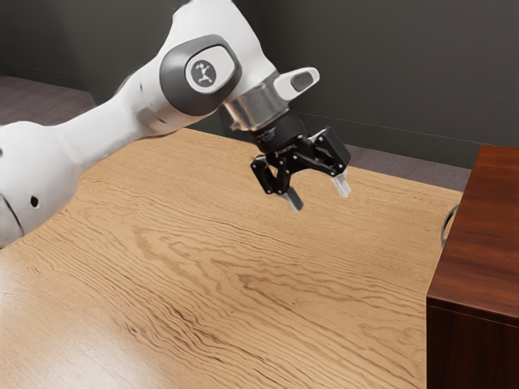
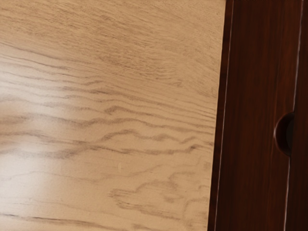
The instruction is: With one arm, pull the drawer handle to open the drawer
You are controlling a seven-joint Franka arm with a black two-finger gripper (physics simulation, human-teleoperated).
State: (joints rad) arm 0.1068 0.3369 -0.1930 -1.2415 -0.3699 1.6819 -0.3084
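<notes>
A dark red-brown wooden cabinet [image 1: 478, 267] stands at the exterior view's right edge of the table. A thin curved handle [image 1: 445, 227] juts from its side facing the arm. In the wrist view the drawer front [image 2: 255, 120] appears as a dark wood panel, with a rounded dark handle [image 2: 285, 134] near its far edge. My black gripper [image 1: 319, 193] hangs open above the table, well to the exterior view's left of the cabinet, with nothing between its fingers.
The light wooden table [image 1: 203, 267] spreads under the arm. A dark wall and grey floor lie behind it. The cabinet blocks the exterior view's right side.
</notes>
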